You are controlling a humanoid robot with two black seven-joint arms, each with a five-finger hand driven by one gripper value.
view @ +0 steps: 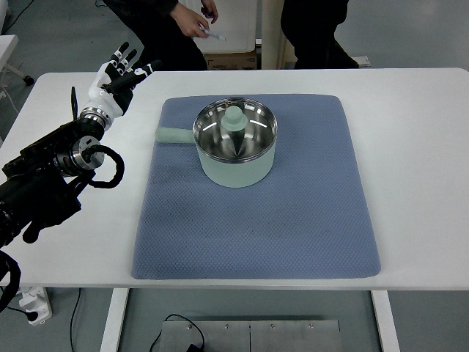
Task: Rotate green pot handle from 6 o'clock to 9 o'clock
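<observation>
Now, from the top view you are looking at the green pot [236,144] sitting on the upper middle of the blue mat [256,220], which is lying on the white table [410,147]. Its lid [236,130] is resting right way up on top of the pot. The pot handle [174,136] is sticking out toward the picture's left, its long axis running level along the mat's upper left part, so by my reading it is already pointing at 9 o'clock and the turn looks done.

Your left hand [117,77] is hovering over bare table beyond the mat's top left corner, fingers spread and relaxed, gripping nothing. The handle is lying down and to the right of those fingers, clearly apart from them, with its free end facing the hand's side. That makes the left hand the only one placed to reach it; the right arm is not showing anywhere.

Be minding the person [192,22] standing at the far edge, whose hand [201,26] is holding a small object I cannot identify
</observation>
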